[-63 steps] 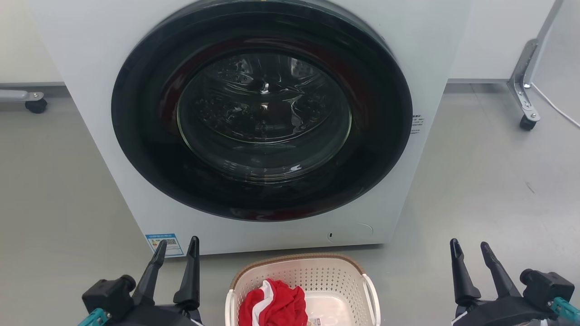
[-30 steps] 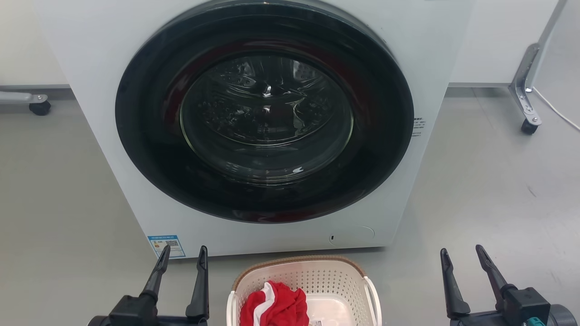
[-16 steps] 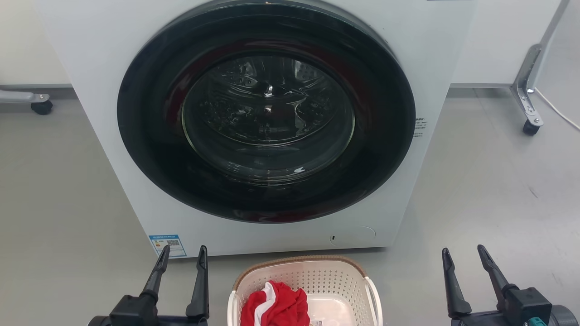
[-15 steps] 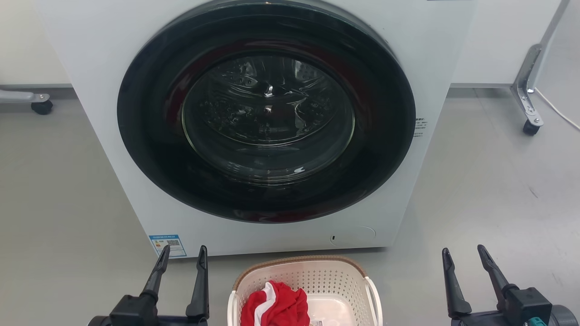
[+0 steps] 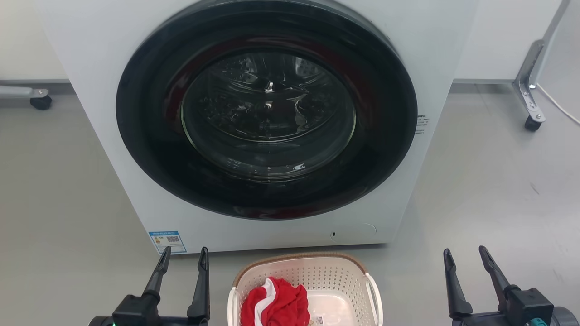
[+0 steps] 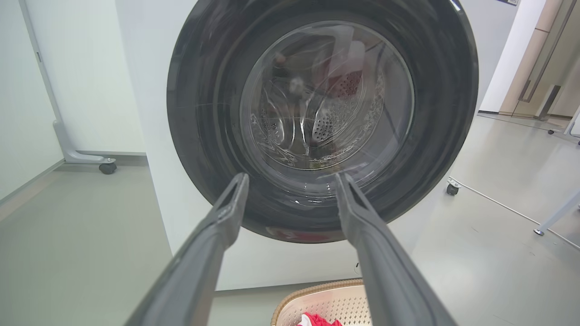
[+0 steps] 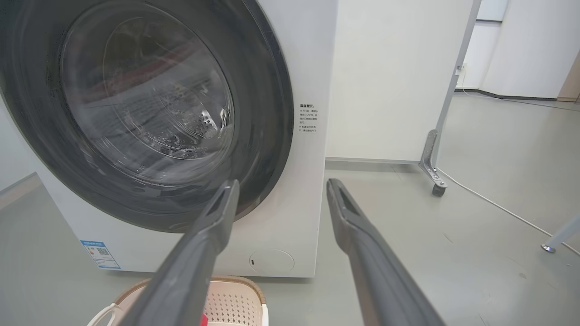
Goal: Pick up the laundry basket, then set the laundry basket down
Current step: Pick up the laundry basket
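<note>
On the grey floor [image 5: 489,190], just in front of the white washing machine [image 5: 435,50], stands one laundry basket [image 5: 327,277]. It sits between the two grippers and neither touches it. Its near part is cut off by the bottom edge of the head view. Two white handles show, one on each side. One red-and-white garment [image 5: 276,308] lies bunched in its left half. One small label [image 5: 317,320] sits on the base, cropped and too small to read.

The left gripper [image 5: 186,250] has its two dark fingers spread apart with nothing between them. The right gripper [image 5: 464,250] is likewise spread and empty, well off the basket's right side.

The machine has one round dark door [image 5: 267,113], closed, and glare blurs the drum behind its glass. Its top is out of frame. The front carries three marks:
- one blue sticker [image 5: 167,241] at lower left, with a QR code and print too fine to read;
- one block of small black Chinese print [image 5: 422,124] right of the door, not legible;
- one round cover [image 5: 358,231] at lower right.

Two black casters show on grey metal feet, one at far left [image 5: 41,102] and one at far right [image 5: 534,123]. One white cable [image 5: 557,104] runs beside the right caster.
</note>
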You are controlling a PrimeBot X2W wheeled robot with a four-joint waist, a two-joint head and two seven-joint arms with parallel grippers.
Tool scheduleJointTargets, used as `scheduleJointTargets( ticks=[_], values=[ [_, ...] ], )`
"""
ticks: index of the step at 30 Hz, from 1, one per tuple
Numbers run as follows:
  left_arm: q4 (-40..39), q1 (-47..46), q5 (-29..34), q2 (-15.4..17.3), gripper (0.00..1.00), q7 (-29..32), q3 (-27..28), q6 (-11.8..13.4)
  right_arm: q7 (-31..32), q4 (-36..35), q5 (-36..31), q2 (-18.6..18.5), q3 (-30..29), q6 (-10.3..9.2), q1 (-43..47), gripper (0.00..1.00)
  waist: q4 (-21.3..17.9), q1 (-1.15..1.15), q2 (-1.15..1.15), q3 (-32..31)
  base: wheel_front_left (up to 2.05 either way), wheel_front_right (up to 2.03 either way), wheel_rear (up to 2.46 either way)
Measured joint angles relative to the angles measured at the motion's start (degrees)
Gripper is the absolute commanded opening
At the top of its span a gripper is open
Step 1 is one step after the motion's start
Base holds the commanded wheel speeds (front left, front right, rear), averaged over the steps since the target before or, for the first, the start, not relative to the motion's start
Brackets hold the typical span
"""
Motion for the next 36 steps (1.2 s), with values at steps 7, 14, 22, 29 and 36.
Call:
scheduleJointTargets(
  ticks=[7, 14, 22, 29, 36],
  values=[
    [-0.9, 0.0, 0.3, -0.4, 1.00, 0.5, -0.3, 0.0, 0.0, -0.6, 0.5, 0.0, -0.4, 0.01, 0.1, 1.00, 0.0, 0.00, 0.00, 2.2, 0.00, 0.00, 0.00],
    [-1.1, -1.5, 0.5, -1.0, 1.00, 1.5, -0.6, 0.0, 0.1, -1.2, 0.5, 0.0, -0.5, 0.08, -0.8, 1.00, -0.1, 0.01, 0.00, 6.4, 0.00, 0.00, 0.00],
    [1.2, -6.3, 0.7, -1.9, 1.00, 3.5, -0.8, 0.0, 0.7, -0.8, 0.6, -0.3, -1.1, 0.57, -4.3, 1.00, 0.1, 0.01, 0.00, 12.3, 0.00, 0.00, 0.00],
    [4.5, -11.2, 0.1, -1.9, 1.00, 5.3, -0.1, -0.1, 2.1, 1.3, 1.1, -0.2, -0.7, 1.43, -10.2, 1.00, 0.1, 0.01, 0.01, 17.8, 0.00, 0.00, 0.00],
    [10.4, -20.6, -0.2, -1.7, 1.00, 9.6, -0.6, -2.5, 4.2, 6.9, 1.1, 0.0, 0.2, 3.10, -17.7, 1.00, -0.2, 0.02, 0.01, 24.2, 0.00, 0.00, 0.00]
  ],
)
